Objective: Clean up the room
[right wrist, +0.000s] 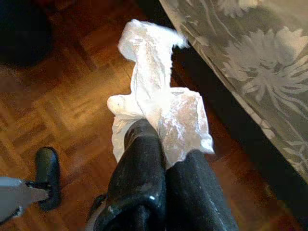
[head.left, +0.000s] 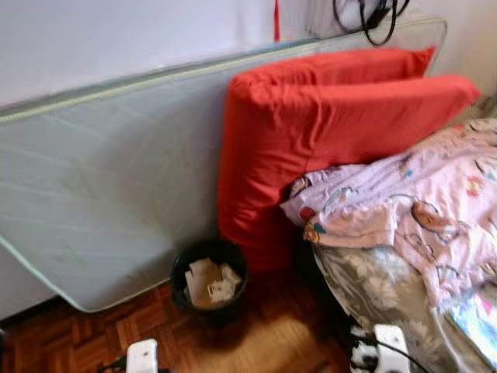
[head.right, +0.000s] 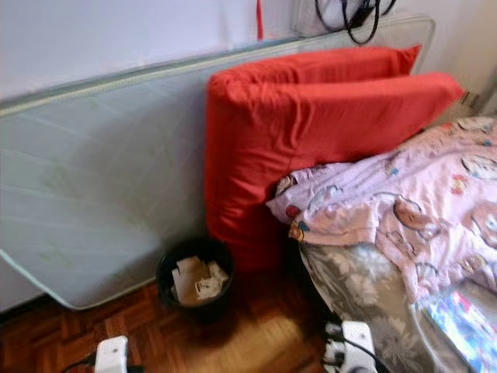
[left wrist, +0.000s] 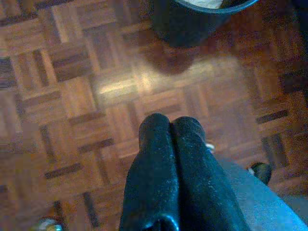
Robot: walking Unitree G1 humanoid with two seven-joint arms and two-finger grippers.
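Observation:
My right gripper [right wrist: 161,144] is shut on a crumpled white tissue [right wrist: 156,103], which sticks out past the fingertips over the parquet floor beside the bed. A black waste bin [head.left: 210,281] with paper scraps inside stands on the floor against the leaning mattress, below the red cushions. My left gripper [left wrist: 169,126] is shut with nothing in it, hanging over the parquet a short way from the bin [left wrist: 192,19].
A pale green mattress [head.left: 109,194] leans on the wall. Two red cushions [head.left: 326,124] rest against it beside a bed with a pink printed blanket [head.left: 419,202] and grey floral cover [right wrist: 250,57]. Black cables [head.left: 373,19] hang on the wall. Parquet floor [head.left: 264,342] lies in front.

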